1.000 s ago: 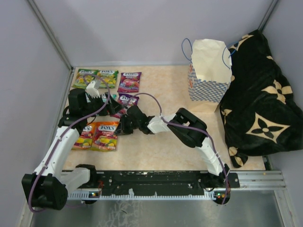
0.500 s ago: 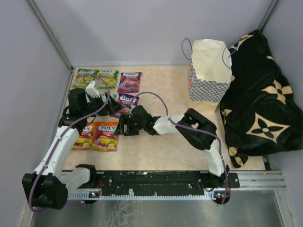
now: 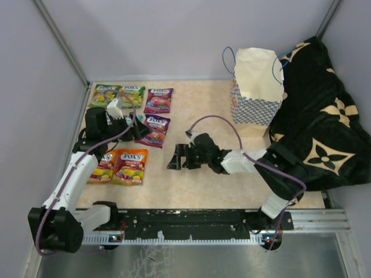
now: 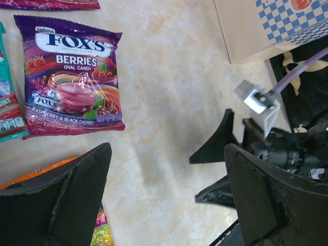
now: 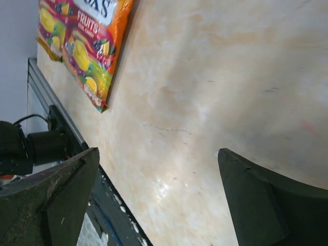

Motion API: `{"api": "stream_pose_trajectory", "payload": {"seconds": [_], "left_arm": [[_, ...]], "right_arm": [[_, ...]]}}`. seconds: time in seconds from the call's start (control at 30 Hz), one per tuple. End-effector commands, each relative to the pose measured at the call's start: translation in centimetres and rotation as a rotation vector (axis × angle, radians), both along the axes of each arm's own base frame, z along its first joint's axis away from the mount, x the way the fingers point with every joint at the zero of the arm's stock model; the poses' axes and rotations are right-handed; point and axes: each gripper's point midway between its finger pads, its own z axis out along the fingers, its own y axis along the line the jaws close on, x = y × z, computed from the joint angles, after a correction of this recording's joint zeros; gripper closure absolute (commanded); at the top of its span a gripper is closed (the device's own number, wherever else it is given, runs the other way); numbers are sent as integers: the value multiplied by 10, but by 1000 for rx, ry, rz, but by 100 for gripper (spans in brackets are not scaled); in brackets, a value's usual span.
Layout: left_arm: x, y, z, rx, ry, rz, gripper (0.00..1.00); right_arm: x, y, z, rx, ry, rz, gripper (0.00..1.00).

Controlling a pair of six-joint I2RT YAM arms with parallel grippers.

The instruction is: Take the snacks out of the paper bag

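Observation:
Several FOX'S snacks lie flat on the left of the table: two green-yellow pouches point(image 3: 119, 95), a purple one point(image 3: 159, 100), a second purple berries pouch point(image 3: 153, 130) point(image 4: 72, 77) and orange-red ones point(image 3: 130, 166) point(image 5: 87, 36). The paper bag point(image 3: 255, 92) point(image 4: 256, 25) stands upright at the back right with its mouth open; its inside is hidden. My left gripper point(image 3: 134, 134) point(image 4: 166, 154) hovers open beside the berries pouch and holds nothing. My right gripper point(image 3: 175, 157) point(image 5: 158, 154) is open over bare table at the centre, empty.
A black cloth with tan flowers point(image 3: 316, 127) is heaped against the right wall, touching the bag. Grey walls close in the left, back and right. A metal rail point(image 3: 203, 223) runs along the near edge. A teal pouch point(image 4: 7, 107) lies left of the berries pouch.
My right gripper has gone from shut to open and drawn back to the right, away from the pouches. The berries pouch now lies uncovered. The left arm has barely moved.

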Motion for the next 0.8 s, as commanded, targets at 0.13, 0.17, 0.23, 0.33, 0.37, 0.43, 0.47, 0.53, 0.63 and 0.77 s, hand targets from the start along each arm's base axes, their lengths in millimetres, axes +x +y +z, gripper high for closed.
{"api": "stream_pose_trajectory", "payload": {"seconds": [0.13, 0.17, 0.23, 0.33, 0.37, 0.43, 0.47, 0.53, 0.63, 0.77], "left_arm": [[17, 1, 43, 12, -128, -12, 3], [19, 1, 47, 10, -134, -10, 2], [20, 1, 51, 5, -142, -6, 2], [23, 2, 58, 5, -157, 7, 2], [24, 3, 60, 8, -164, 13, 2], [26, 5, 63, 17, -176, 25, 2], [28, 7, 65, 23, -183, 33, 2], [30, 10, 69, 40, -198, 46, 1], [33, 18, 68, 83, -211, 81, 1], [35, 29, 65, 134, -224, 124, 1]], "right_arm": [[64, -62, 77, 83, -287, -194, 1], [70, -71, 83, 73, -315, -225, 1], [83, -91, 96, 54, -369, -290, 1], [101, -124, 113, 19, -429, -393, 1], [106, -134, 119, 13, -447, -426, 1], [116, -154, 130, -7, -485, -490, 1], [119, -163, 134, -23, -496, -519, 1], [127, -181, 142, -46, -512, -576, 1], [135, -205, 150, -58, -530, -636, 1], [140, -227, 148, -111, -526, -686, 1]]}}
